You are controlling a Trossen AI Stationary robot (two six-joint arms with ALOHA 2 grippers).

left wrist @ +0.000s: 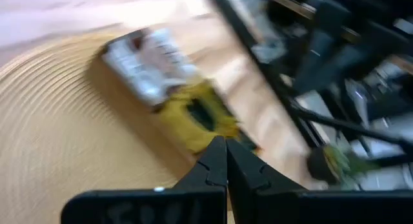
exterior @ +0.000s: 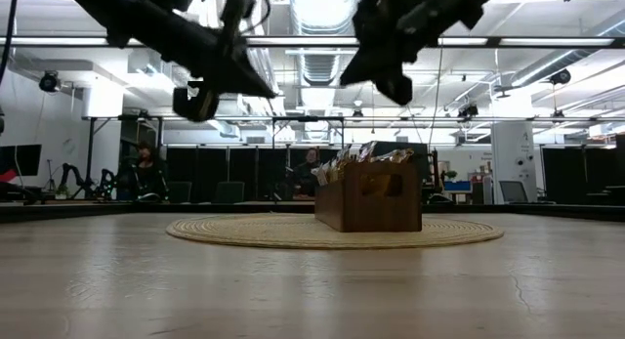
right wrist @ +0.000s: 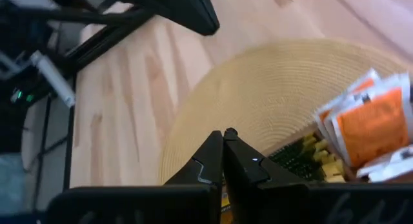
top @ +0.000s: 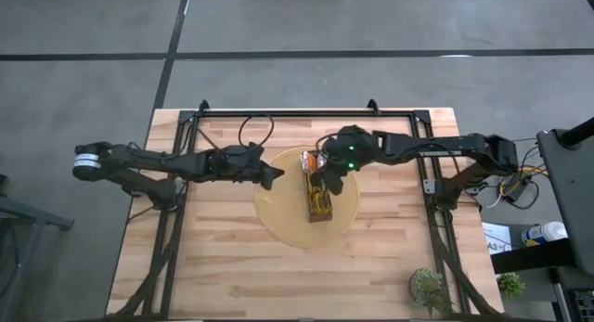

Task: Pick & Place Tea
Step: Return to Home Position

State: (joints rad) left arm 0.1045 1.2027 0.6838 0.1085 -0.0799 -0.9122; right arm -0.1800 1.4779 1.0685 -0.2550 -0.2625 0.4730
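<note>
Since all the tea (right wrist: 371, 124) in view stands packed in the tray (exterior: 369, 204) on the mat (top: 278, 215) at the middle of the table (top: 232, 266), with none loose, the placing looks done. The left gripper (left wrist: 221, 146) hangs above the mat's left edge and the right gripper (right wrist: 224, 137) above the tray, each empty with fingers pressed together. Only parking both arms seems left.
</note>
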